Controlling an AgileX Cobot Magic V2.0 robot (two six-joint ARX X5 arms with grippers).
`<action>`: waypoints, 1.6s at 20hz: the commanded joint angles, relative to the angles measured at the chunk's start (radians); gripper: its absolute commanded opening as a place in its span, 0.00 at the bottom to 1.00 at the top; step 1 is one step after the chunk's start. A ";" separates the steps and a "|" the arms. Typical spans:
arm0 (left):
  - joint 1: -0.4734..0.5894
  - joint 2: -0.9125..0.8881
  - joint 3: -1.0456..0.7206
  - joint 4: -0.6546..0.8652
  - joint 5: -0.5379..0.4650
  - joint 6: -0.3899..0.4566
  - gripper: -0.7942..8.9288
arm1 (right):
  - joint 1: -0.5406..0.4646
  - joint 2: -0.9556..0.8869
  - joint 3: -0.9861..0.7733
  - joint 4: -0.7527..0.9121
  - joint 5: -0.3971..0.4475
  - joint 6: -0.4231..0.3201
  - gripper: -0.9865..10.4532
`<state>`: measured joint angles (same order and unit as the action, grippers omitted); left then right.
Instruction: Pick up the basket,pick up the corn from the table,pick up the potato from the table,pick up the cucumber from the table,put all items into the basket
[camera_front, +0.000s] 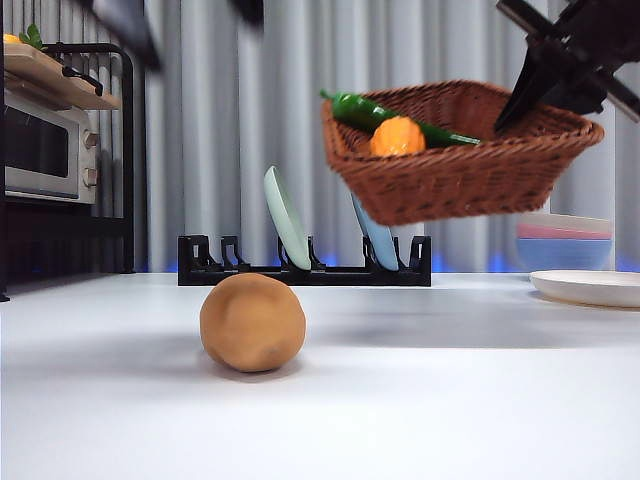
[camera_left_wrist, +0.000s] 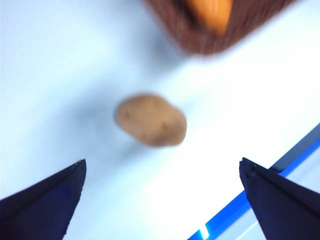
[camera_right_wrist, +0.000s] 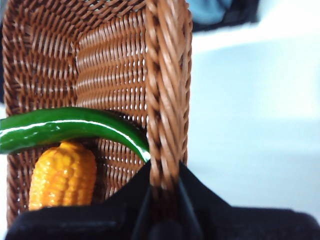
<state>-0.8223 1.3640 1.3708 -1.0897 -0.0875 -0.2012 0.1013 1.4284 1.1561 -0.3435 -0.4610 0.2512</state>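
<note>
My right gripper (camera_front: 525, 95) is shut on the braided rim of the brown wicker basket (camera_front: 460, 175) and holds it tilted in the air at the upper right. In the right wrist view my right gripper (camera_right_wrist: 162, 187) pinches that rim (camera_right_wrist: 167, 90). The green cucumber (camera_front: 385, 112) and the bumpy orange-yellow corn (camera_front: 397, 137) lie inside; both show in the right wrist view, cucumber (camera_right_wrist: 60, 127) above corn (camera_right_wrist: 62, 175). The tan potato (camera_front: 252, 322) sits on the white table. My left gripper (camera_left_wrist: 160, 195) is open high above the potato (camera_left_wrist: 151, 120), empty.
A black dish rack (camera_front: 305, 268) with two upright plates stands behind the potato. Stacked bowls (camera_front: 565, 240) and a white plate (camera_front: 590, 287) are at the far right. A toaster oven (camera_front: 50, 145) on a shelf is at the far left.
</note>
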 joint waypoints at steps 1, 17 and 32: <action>-0.009 0.003 -0.193 0.111 -0.016 -0.131 0.70 | -0.008 0.000 0.025 0.010 -0.023 0.015 0.08; 0.131 0.216 -0.394 0.665 0.143 -0.374 0.74 | -0.024 0.000 0.027 0.004 -0.063 0.002 0.08; 0.077 0.116 -0.394 0.518 0.090 -0.198 0.07 | -0.008 0.011 0.027 -0.044 -0.057 0.002 0.08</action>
<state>-0.7399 1.5097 0.9813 -0.5770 -0.0036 -0.4255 0.0875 1.4315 1.1744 -0.4034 -0.5056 0.2470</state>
